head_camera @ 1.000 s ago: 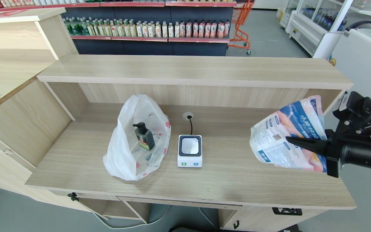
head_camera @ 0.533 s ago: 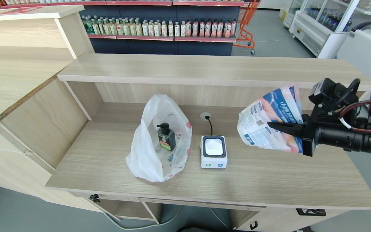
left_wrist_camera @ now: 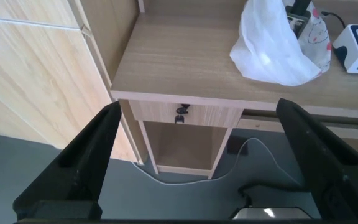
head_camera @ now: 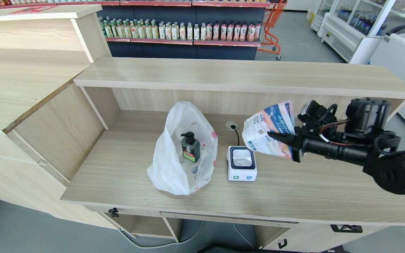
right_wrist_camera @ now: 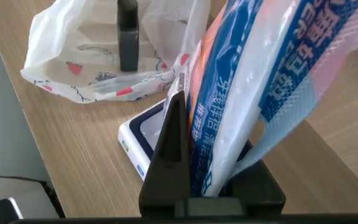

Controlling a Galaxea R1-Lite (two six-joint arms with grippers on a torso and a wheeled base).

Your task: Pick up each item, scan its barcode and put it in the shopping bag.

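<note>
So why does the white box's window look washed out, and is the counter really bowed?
Head view: the window of the scanner carries a pale glare, probably overhead light; the edges of the counter bow slightly, likely a wide lens. Left wrist view: the shopping bag shows a bright sheen. Right wrist view: film on the packet glints.

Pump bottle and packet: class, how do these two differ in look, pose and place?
The pump bottle is dark and rigid; the packet is a soft blue, pink and white pouch. The bottle stands upright inside the shopping bag; the packet is held tilted in the right gripper, near the scanner. Both are checkout items.
</note>
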